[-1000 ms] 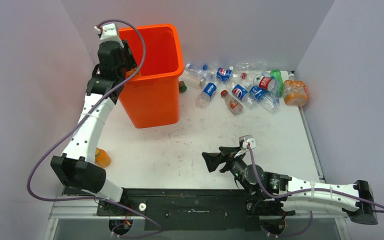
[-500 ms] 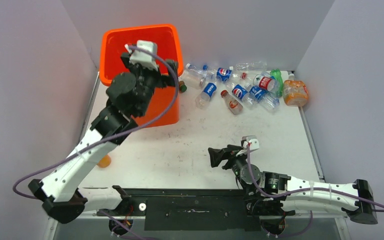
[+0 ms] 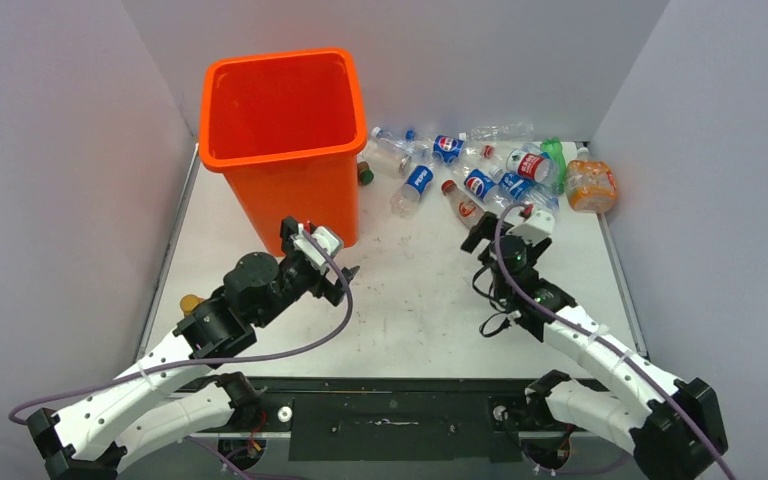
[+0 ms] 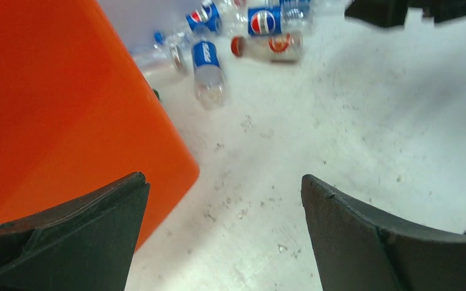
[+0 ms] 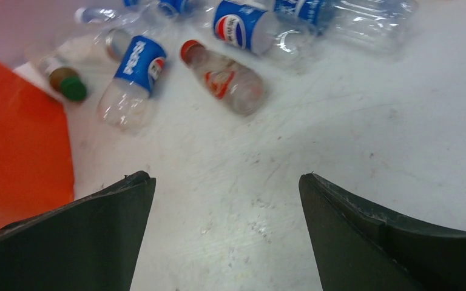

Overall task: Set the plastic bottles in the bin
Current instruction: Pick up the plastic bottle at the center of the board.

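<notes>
Top external view: a small orange bottle (image 3: 191,302) is noted at the left edge of the table (image 3: 410,300), partly hidden by the left arm (image 3: 160,350). An orange bin (image 3: 300,200) is stood upright at the far left of the table. The left gripper (image 4: 221,179) is held high, just off the bin's near right corner, with its jaws spread wide and nothing between them. A green-capped bottle (image 3: 364,172) is seen just beside the bin's right wall. The other bottles (image 3: 478,184) are found lying scattered along the far right of the table, with a squat orange one (image 3: 590,185) at the right end. The right gripper (image 5: 226,176) is held spread and empty, near a red-capped bottle (image 5: 227,79) but apart from it.
</notes>
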You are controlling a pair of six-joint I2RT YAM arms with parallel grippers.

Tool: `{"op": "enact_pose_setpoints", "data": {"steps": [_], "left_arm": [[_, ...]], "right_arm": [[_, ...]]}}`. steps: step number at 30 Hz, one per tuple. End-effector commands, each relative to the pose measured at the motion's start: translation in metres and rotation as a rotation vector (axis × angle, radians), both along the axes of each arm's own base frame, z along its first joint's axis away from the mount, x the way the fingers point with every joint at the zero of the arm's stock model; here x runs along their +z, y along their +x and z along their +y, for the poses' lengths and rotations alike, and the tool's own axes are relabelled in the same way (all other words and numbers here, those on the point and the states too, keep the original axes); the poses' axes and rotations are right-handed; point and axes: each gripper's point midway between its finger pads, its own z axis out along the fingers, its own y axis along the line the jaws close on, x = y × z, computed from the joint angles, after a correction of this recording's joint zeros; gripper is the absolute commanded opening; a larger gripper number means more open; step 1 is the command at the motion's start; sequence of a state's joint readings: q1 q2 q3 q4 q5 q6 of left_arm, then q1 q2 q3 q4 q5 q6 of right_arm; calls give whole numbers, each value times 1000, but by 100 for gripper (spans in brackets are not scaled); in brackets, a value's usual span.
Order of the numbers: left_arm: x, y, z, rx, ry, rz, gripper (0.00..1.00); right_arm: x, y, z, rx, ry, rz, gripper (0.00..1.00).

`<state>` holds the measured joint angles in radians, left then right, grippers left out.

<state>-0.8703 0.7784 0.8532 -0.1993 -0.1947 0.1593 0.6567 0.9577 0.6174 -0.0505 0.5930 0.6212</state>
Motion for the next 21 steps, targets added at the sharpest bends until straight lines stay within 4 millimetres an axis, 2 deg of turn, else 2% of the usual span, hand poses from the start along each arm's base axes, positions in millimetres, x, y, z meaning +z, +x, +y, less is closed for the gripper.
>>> {"op": "enact_pose_setpoints", "data": {"steps": [1, 3, 5, 12, 19, 21], "left_arm": [[10, -10, -3, -32, -121, -19, 96], [8, -7, -1, -2, -161, -2, 96], [2, -3, 0, 29, -166, 16, 96], [-3, 1, 8, 85, -155, 48, 96], [-2, -1, 6, 61, -158, 44, 96], [-3, -1, 6, 64, -154, 41, 96]], "right_arm": [[0, 31, -30, -121, 225, 11, 92], [0, 39, -62, -281, 280, -43, 92], [-2, 41, -84, -392, 291, -100, 92], [-20, 83, -115, -415, 192, -69, 92], [-31, 140, -153, -455, 124, -65, 94], [-32, 150, -166, -461, 151, -85, 94]]}}
